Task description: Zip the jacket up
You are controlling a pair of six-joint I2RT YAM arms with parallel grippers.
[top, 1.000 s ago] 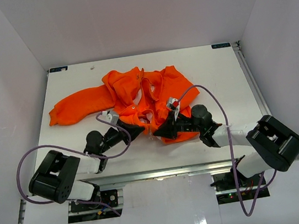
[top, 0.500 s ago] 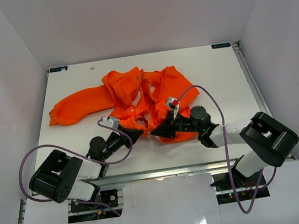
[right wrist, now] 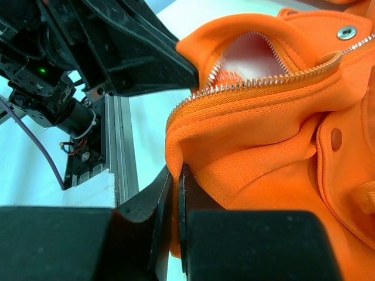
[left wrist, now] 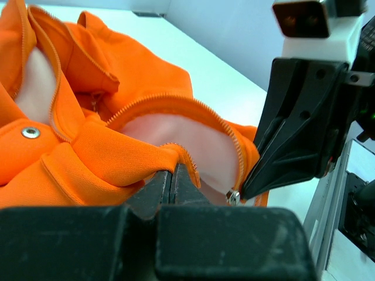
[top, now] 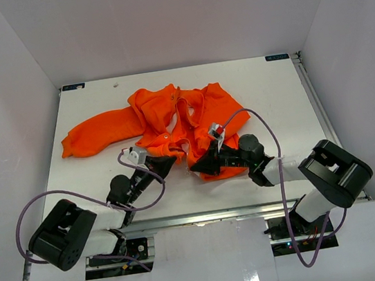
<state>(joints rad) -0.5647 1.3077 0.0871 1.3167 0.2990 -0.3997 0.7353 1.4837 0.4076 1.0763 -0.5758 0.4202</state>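
Hem edges pinched, both sides.
The jacket [top: 170, 115] is clamped by left gripper [left wrist: 173, 178] and right gripper [right wrist: 176, 178]; zipper ends [left wrist: 233, 198] should be brought level and held taut before seating.

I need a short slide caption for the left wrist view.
Left gripper pinches the jacket beside its open zipper, right gripper nearby.

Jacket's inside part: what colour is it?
The lining is pale pinkish-white, clearest in the left wrist view.
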